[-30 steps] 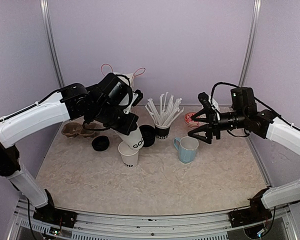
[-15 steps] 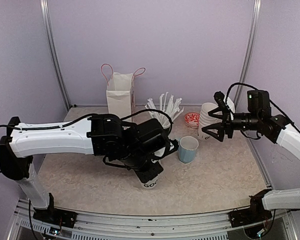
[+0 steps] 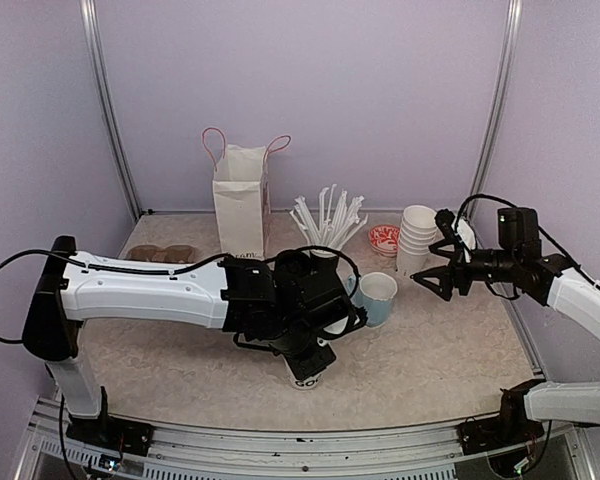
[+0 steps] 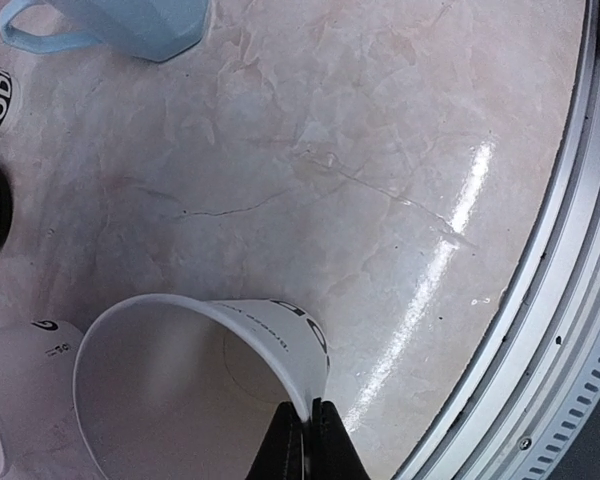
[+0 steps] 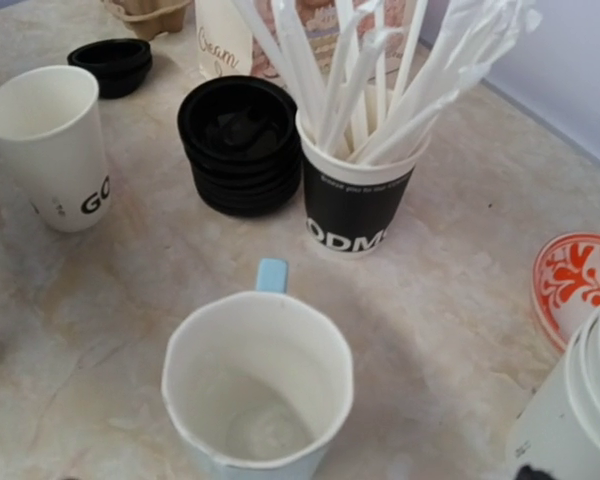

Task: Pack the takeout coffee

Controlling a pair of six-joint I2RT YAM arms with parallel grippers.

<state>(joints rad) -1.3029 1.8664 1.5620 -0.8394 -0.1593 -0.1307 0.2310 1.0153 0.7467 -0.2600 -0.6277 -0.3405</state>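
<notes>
Toward the middle of the near edge of the worktop [image 3: 430, 350], the left pincer [image 4: 307, 410] was clamped on the rim of a lidless printed white cup [image 4: 170, 390]; whether the cup's base touched the worktop could not be told. A second printed white cup [image 5: 48, 140], also lidless, stood upright beside a stack of black lids [image 5: 242, 140] at mid-worktop, with the straw-filled black cup [image 5: 352, 205] next to that stack and the light-blue mug [image 3: 378, 298] to their right. Toward the right edge, the right pincer [image 3: 425, 272] hung above the worktop with its jaws apart, near the stack of plain white cups [image 3: 416, 235].
</notes>
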